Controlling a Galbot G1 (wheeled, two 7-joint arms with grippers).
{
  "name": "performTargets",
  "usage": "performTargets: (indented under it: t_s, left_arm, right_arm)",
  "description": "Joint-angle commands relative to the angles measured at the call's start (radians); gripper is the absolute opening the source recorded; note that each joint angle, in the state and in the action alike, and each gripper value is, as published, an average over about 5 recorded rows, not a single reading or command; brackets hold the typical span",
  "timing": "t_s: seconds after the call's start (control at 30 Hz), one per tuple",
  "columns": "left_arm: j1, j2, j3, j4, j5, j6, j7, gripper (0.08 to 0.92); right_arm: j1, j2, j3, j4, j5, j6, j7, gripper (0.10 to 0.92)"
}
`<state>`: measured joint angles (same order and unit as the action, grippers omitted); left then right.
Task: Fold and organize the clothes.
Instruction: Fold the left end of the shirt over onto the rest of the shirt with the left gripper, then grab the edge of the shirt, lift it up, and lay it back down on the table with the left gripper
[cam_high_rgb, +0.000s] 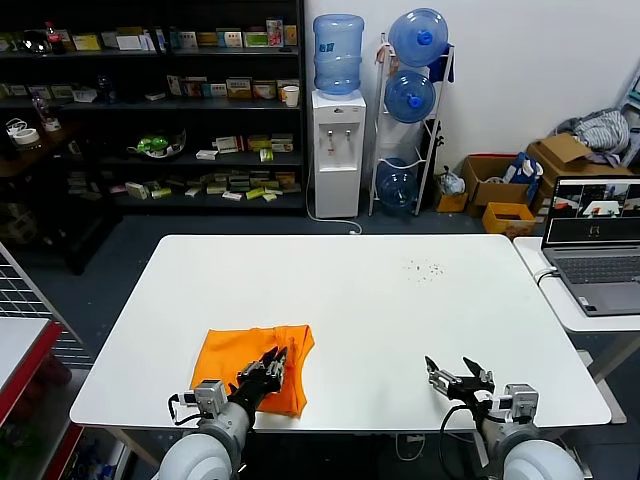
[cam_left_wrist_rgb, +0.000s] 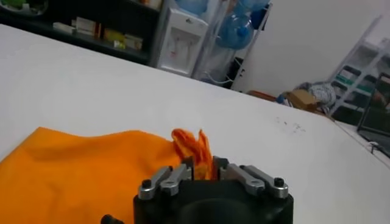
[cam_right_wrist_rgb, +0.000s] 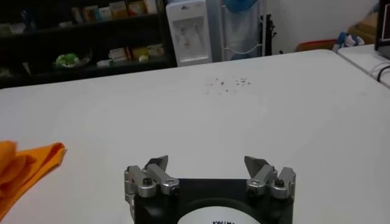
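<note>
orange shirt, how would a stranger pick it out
Start at the big white table and go to its near left corner. The folded orange T-shirt lies there, the left gripper pinching a bunched fold. It is the only bright cloth on the table.

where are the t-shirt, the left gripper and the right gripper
t-shirt (cam_high_rgb: 240, 350): head view, flat middle of the folded orange cloth
left gripper (cam_high_rgb: 275, 360): head view, between its fingertips, over the shirt's right part
right gripper (cam_right_wrist_rgb: 207, 163): right wrist view, gap between its spread fingertips, above bare table
</note>
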<state>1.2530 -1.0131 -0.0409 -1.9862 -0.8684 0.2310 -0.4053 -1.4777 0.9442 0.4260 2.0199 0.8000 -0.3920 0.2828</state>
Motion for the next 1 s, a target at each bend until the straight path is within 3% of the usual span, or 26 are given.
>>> performTargets:
  t_s: [0.03, 0.27, 0.43, 0.6, 1.0]
  left_arm:
    - [0.034, 0.154, -0.09, -0.089, -0.058, 0.018, -0.005, 0.41]
    - [0.112, 0.384, -0.306, 0.051, -0.112, -0.023, 0.109, 0.609]
    - [0.106, 0.474, -0.308, 0.205, -0.172, -0.047, 0.246, 0.755]
    - [0.098, 0.499, -0.252, 0.228, -0.231, -0.021, 0.297, 0.819]
    - [0.039, 0.45, -0.154, 0.235, -0.239, 0.013, 0.305, 0.823]
  right_arm:
    - [0.006, -0.003, -0.004, -0.003, 0.004, 0.001, -0.002, 0.823]
    - [0.033, 0.001, -0.028, -0.014, 0.006, 0.004, -0.006, 0.823]
    - [0.049, 0.005, -0.046, -0.026, 0.005, 0.007, -0.01, 0.823]
    - [0.054, 0.005, -0.049, -0.028, 0.006, 0.006, -0.01, 0.823]
    - [0.034, -0.001, -0.029, -0.027, 0.006, 0.006, -0.01, 0.823]
